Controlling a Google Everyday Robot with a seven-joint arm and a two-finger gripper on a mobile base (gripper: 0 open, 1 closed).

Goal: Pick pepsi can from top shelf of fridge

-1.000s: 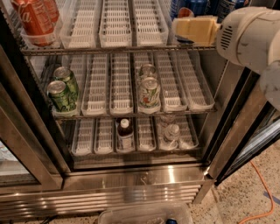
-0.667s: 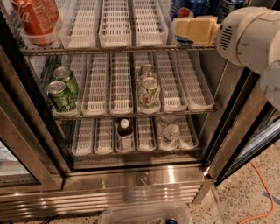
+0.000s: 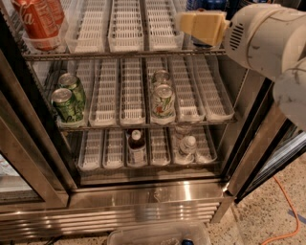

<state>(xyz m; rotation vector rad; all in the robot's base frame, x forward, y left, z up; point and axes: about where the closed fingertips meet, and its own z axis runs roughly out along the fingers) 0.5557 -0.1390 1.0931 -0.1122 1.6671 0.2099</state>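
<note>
The fridge [image 3: 143, 191] stands open in front of me, with three wire racks. My gripper [image 3: 201, 26], pale yellow on a white arm, hangs at the right end of the top shelf [image 3: 119, 55], just above its front rail. Right behind it, at the top edge of the view, sit dark blue cans [image 3: 216, 5]. The gripper covers most of them and no logo shows, so I cannot tell which is the pepsi can. Slotted lane trays in the middle of the top shelf hold nothing.
A red Coca-Cola can [image 3: 38, 21] stands at the top shelf's left end. The middle rack holds two green cans [image 3: 67, 103] and pale cans [image 3: 162, 100]. Bottles [image 3: 137, 146] sit on the bottom rack. A clear plastic bin [image 3: 158, 234] lies on the floor, with an orange cable [image 3: 287, 210] to the right.
The gripper has shifted a little to the left and up along the top shelf's right end. Nothing on the racks has moved.
</note>
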